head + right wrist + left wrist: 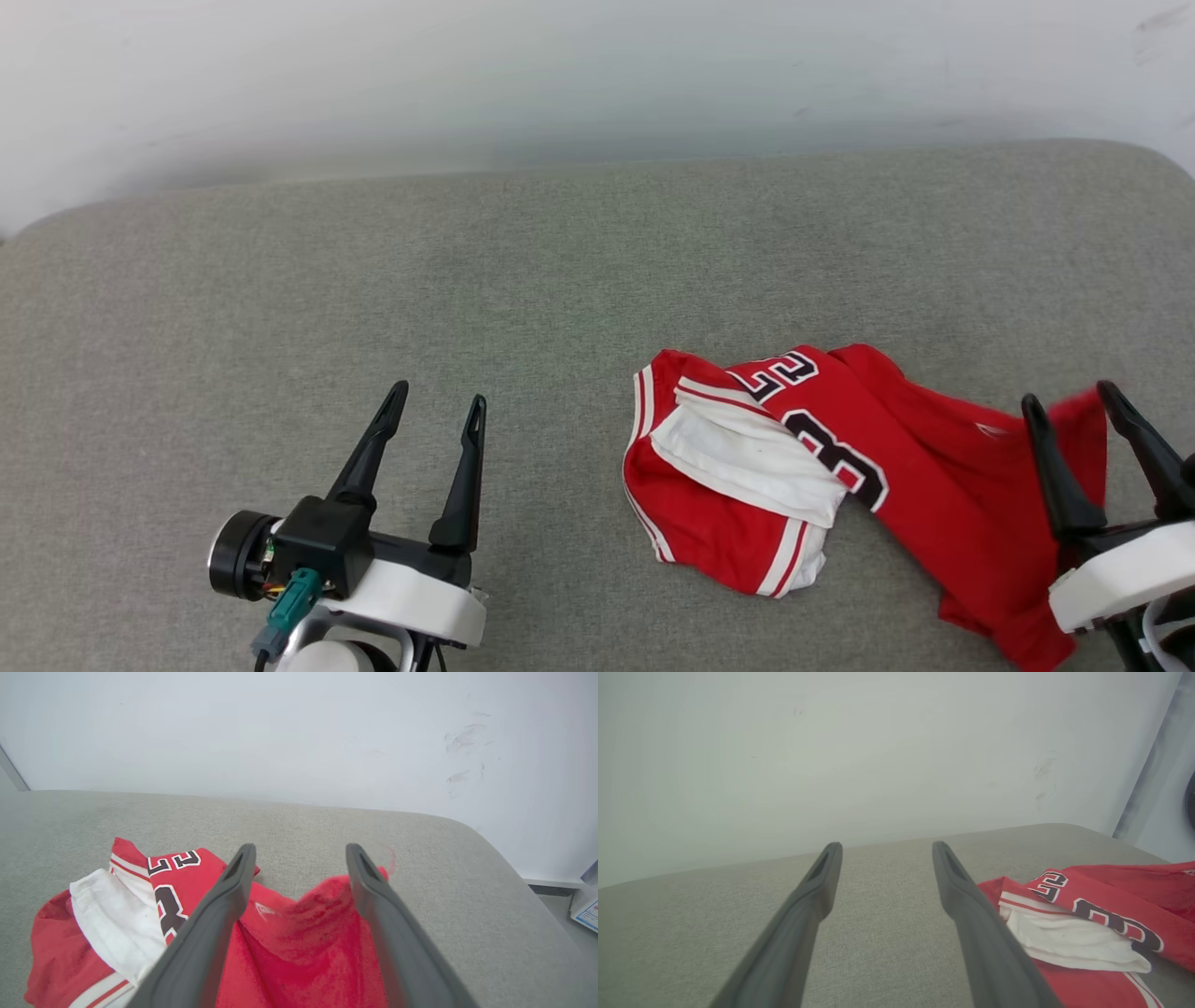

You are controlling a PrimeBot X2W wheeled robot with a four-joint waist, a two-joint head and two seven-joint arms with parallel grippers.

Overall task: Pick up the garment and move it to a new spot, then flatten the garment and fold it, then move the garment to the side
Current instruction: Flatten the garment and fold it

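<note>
Head view: grey cushion point(280, 280) backed by white wall point(560, 75), left half free; garment point(896, 448) lower right; left end effector point(440, 394) and right end effector point(1069, 394) spread wide, nothing clamped.

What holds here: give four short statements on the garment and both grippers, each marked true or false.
1. The garment lies crumpled on the grey cushion. True.
2. The left gripper is shut on the white sleeve. False: it is open over bare cushion, apart from the garment.
3. Red cloth shows between the fingers of the right gripper. True.
4. The right gripper is shut. False: its fingers stand apart.
</note>
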